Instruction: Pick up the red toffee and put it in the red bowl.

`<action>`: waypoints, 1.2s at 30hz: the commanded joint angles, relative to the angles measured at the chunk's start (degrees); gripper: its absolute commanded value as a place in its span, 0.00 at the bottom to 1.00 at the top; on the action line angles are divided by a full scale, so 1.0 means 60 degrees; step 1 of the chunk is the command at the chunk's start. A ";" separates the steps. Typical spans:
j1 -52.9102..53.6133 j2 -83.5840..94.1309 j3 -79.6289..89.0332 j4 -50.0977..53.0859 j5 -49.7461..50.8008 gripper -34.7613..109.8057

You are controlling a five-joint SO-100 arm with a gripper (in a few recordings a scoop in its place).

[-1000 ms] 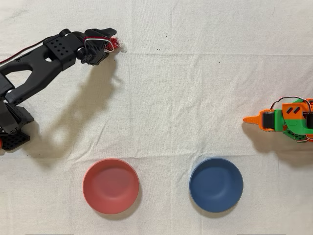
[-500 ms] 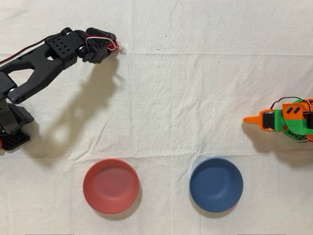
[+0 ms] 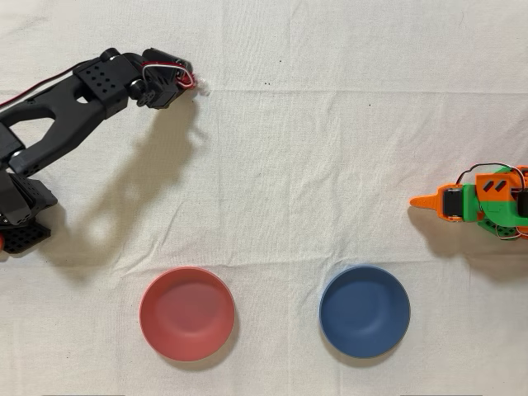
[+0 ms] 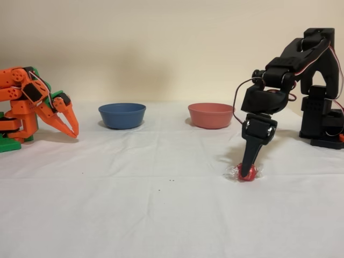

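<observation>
Grasp step — my claw seems pinched on the red toffee, still on cloth at overhead 11 o'clock. Next: lift, swing twd red bowl at 7 o'clock.

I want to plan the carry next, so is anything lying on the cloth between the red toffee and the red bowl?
Nothing visible does. The red toffee sits at the gripper tip, and the stretch of white cloth from there to the red bowl is bare. The blue bowl sits off to the side.
</observation>
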 commanded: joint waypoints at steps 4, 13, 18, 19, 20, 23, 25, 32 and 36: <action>0.0542 0.2812 0.0454 0.0967 -0.0264 0.28; 0.1523 0.5010 0.0747 0.2446 -0.0557 0.28; 0.2461 0.6064 0.0703 0.3252 -0.0981 0.29; 0.2695 0.6211 0.0645 0.3384 -0.1099 0.29; 0.2944 0.6357 0.0571 0.3516 -0.1230 0.29; 0.3721 0.6650 0.0308 0.3882 -0.1567 0.29; 0.4233 0.6797 0.0176 0.4058 -0.1772 0.29; 0.6255 0.7178 -0.0117 0.4321 -0.2461 0.29; 0.7441 0.7339 -0.0103 0.4233 -0.2842 0.29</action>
